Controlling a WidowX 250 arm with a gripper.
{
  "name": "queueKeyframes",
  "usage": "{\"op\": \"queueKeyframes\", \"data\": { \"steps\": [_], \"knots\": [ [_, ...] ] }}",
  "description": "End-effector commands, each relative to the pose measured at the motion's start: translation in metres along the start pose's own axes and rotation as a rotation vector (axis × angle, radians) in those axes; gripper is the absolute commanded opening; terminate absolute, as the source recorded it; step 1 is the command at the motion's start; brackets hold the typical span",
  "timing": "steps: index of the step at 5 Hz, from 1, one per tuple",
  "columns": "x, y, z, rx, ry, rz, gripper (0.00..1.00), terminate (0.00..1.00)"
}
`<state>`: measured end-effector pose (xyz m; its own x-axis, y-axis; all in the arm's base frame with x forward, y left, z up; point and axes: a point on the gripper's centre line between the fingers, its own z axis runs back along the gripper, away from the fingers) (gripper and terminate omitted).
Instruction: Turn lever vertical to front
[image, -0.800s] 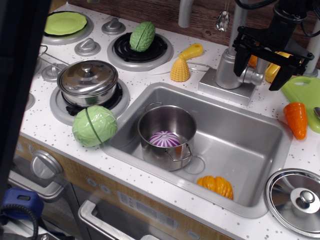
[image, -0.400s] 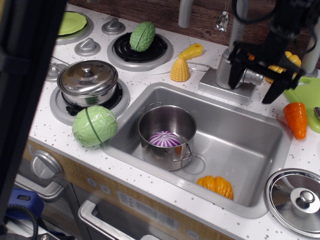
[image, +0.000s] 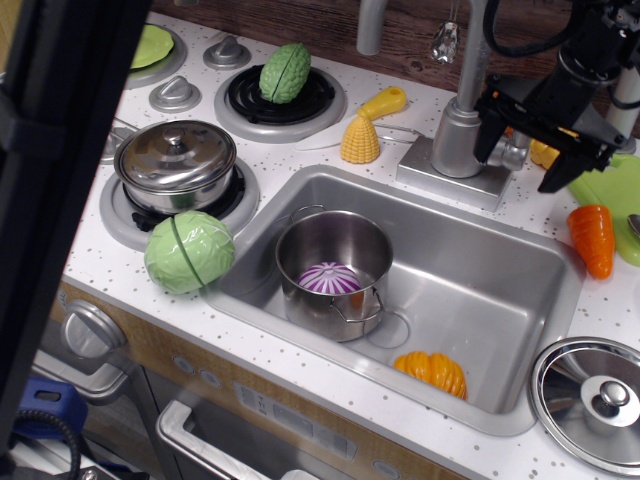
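While the left side is static — lidded pot (image: 176, 163) on its burner, green cabbage (image: 189, 251) at the sink's (image: 500, 290) corner, open pot (image: 333, 270) with the purple onion inside the basin, corn (image: 360, 139) behind it — the only change is at the faucet base (image: 455, 150). Over the last three frames the gripper (image: 527, 150) shifts right and tilts; its left finger, previously in front of the faucet body, now sits just right of it. The lever (image: 512, 153) is a short stub off the right of the faucet body, between the two black fingers. Jaws are spread wide, fingers (image: 562, 166) pointing down and straddling the stub. Contact is unclear: the left finger looks to be at or against the stub, the right one apart from it. Nothing is clamped. My read: the arm is lining up to push or hook the lever toward the front, and the turn isn't done. Risk: a wide-open finger slips off such a short stub.
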<state>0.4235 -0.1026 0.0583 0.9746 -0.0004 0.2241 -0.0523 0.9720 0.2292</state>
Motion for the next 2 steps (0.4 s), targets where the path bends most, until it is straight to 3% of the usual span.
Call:
{"op": "queueKeyframes", "data": {
  "steps": [1,2],
  "knots": [
    [0.0291,0.0148,0.0517,0.008,-0.171,0.039,1.00,0.00],
    [0.0359,0.0203,0.0578,0.020,-0.193,0.033,1.00,0.00]
  ]
}}
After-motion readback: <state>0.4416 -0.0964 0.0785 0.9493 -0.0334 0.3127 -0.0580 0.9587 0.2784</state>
